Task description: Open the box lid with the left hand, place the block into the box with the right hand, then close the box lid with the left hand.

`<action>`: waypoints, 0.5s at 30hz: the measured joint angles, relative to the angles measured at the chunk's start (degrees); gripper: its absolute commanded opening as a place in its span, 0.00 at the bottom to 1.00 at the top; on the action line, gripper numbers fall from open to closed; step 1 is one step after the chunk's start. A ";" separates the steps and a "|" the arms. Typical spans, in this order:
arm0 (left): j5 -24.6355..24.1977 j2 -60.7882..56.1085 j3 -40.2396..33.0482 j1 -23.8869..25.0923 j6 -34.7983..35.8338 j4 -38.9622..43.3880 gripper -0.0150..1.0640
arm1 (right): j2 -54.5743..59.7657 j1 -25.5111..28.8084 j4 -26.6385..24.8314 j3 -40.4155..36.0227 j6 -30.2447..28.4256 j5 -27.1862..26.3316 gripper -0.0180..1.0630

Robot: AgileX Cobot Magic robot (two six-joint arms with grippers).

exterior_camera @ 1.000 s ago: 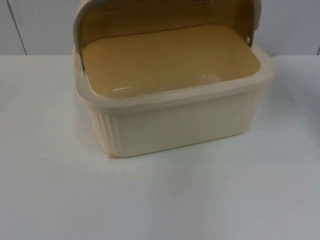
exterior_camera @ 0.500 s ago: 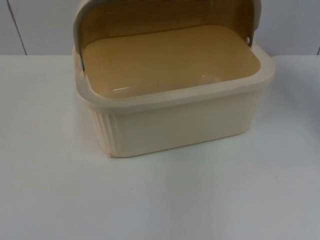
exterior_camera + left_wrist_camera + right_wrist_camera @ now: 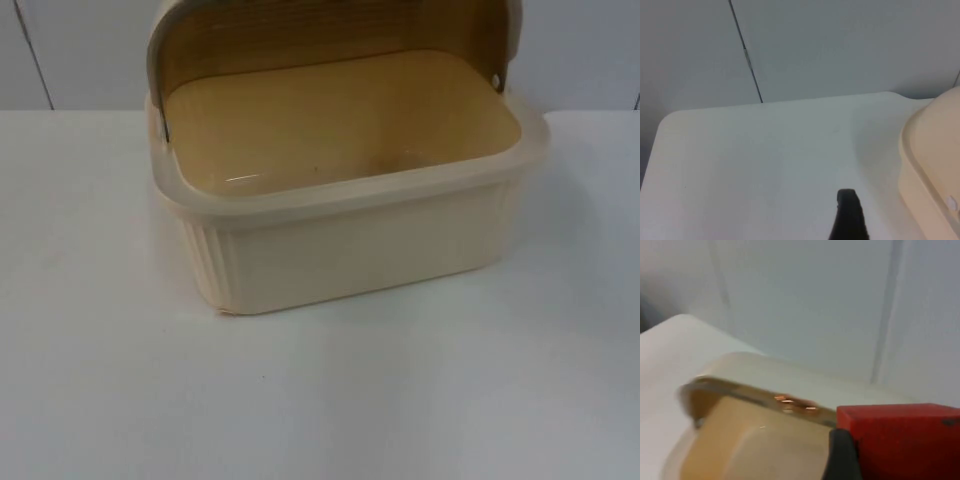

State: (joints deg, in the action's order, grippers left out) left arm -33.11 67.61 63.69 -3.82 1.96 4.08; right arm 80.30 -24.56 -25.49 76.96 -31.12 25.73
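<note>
The cream box [image 3: 350, 250] stands at the table's back middle, its ribbed front towards me. Its solid cream lid [image 3: 300, 30] is rolled back over the rear, and the tan inside holds nothing. In the left wrist view a black fingertip [image 3: 850, 217] of my left gripper hangs over bare table, beside the box's rim [image 3: 932, 145]; that arm waits. In the right wrist view my right gripper holds a red block [image 3: 900, 440] against its black fingertip [image 3: 842, 457], up in the air close to the open box [image 3: 750, 440] and its lid edge [image 3: 755, 392].
White table top [image 3: 320, 400] stretches wide in front of the box and to both sides. The grey partition wall [image 3: 80, 50] rises right behind the box.
In the top view a faint shadow has spread over the box's right rim and the table beside it. The box and its lid have not moved.
</note>
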 measured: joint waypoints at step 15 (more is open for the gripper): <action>0.39 0.00 0.00 0.00 0.00 0.00 0.55 | 19.72 -5.26 2.19 0.35 -0.12 -1.79 0.02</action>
State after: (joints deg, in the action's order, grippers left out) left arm -32.72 67.61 63.69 -3.82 1.96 4.08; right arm 100.02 -29.82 -23.29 77.31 -31.24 23.94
